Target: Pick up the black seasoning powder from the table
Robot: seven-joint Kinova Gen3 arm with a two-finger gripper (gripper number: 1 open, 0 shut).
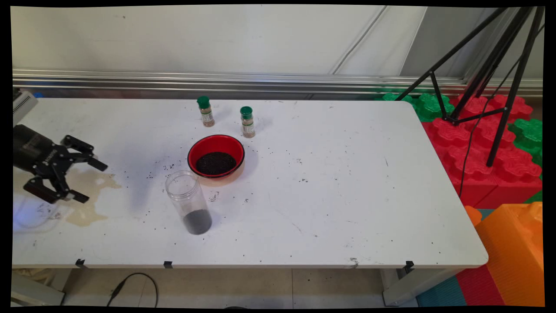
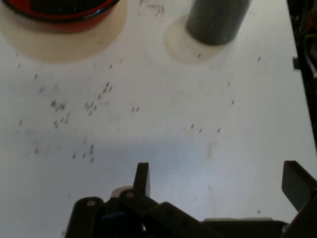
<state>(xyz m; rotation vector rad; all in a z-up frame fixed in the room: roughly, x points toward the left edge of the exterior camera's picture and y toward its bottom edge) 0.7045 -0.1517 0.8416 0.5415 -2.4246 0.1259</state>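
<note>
The gripper [image 1: 89, 180] hangs over the left end of the table [image 1: 339, 195], pointing to the right along the tabletop, and its two fingers are spread wide with nothing between them. In the hand view the same black gripper [image 2: 223, 181] rises from the bottom edge, one finger [image 2: 142, 177] to the left and the other at the right border, bare table showing in the gap. Just under and ahead of the fingertips a pale brown stain [image 1: 93, 198] marks the surface.

Moving right, ahead of the open hand there is a scatter of dark grains [image 1: 167, 167] on the white top; from the hand camera these specks [image 2: 89, 106] lie between the gripper and the two vessels beyond. Next comes a clear plastic jar [image 1: 188, 202], upright, lidless, with a dark layer at its bottom. It is the nearest thing in front of the hand, well apart from the fingers; in the hand view only its dark base [image 2: 217, 20] shows at the top edge.

Just beyond the jar, and off to its far side, stands a red bowl [image 1: 216, 155] holding dark grains; the hand camera catches its rim [image 2: 64, 12] at the upper left. Farther back stand two small spice bottles with green caps, upright and apart from each other: one [image 1: 205, 111] behind the bowl, the other [image 1: 247, 122] a little to the right. At the far right, off the table, a black tripod [image 1: 491, 87] stands over red and green foam blocks [image 1: 478, 143].
</note>
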